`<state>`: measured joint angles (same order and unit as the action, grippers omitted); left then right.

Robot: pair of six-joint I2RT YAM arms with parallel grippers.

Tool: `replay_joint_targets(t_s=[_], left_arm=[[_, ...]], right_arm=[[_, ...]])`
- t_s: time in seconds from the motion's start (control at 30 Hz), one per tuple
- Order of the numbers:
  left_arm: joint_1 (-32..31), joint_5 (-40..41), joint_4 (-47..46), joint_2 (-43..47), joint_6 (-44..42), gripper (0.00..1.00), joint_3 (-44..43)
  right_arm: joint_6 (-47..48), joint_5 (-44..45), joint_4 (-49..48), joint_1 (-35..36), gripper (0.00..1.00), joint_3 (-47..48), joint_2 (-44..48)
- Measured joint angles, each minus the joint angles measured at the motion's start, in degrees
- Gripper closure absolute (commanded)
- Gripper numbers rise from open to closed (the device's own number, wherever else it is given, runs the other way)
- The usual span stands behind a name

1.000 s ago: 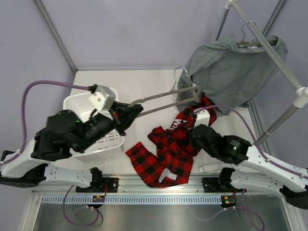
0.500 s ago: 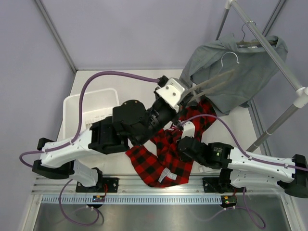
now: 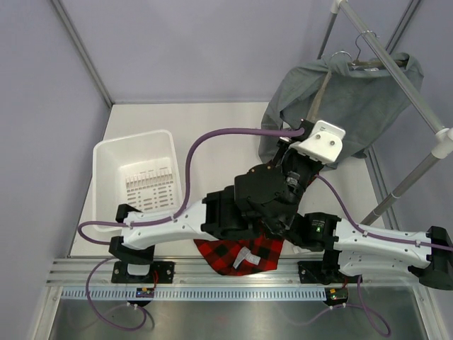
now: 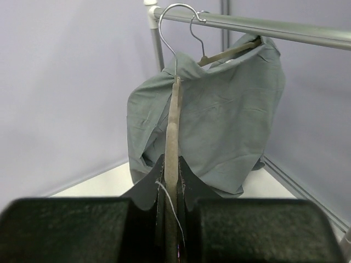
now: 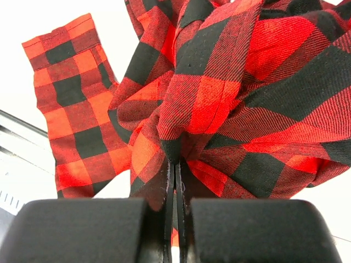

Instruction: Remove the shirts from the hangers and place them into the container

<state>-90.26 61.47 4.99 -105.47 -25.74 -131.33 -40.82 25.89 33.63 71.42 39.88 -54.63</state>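
Plaid shirt [image 5: 219, 82] freed, not yet binned.
Bunched in the tightly closed right claw [image 5: 175, 167], desk's [image 3: 212, 117] 6 o'clock; left claw [image 4: 171, 175] clamps the bare hanger [image 4: 174, 109] toward 1 o'clock. Next: carry shirt to container [image 3: 106, 152] at 9 o'clock.

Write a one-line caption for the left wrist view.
Left gripper shut on a bare beige hanger, its silver hook up by the rack pole where the grey shirt hangs.

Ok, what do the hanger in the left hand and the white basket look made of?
Hanger: matte beige bar, wood or plastic, can't tell; its hook is shiny silver, thin and curved, likely metal wire. Basket: smooth white with moulded slots, probably plastic.
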Motion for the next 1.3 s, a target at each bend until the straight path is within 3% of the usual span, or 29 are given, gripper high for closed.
replay_joint_targets(t_s=[0.37,0.77,1.3], left_arm=[[-1.4,2.6,-1.0,-3.3,4.9,1.0,-5.5],[-2.5,-1.2,2.9,-6.8,13.7,1.0,-8.5],[-1.8,-5.6,2.6,-12.1,16.9,1.0,-9.3]], right_arm=[[-2.1,0.2,0.0,2.5,1.0,-0.2,0.0],[-3.7,1.1,-0.1,4.2,1.0,-0.2,-1.2],[-5.3,2.1,0.0,5.4,1.0,-0.2,-1.2]])
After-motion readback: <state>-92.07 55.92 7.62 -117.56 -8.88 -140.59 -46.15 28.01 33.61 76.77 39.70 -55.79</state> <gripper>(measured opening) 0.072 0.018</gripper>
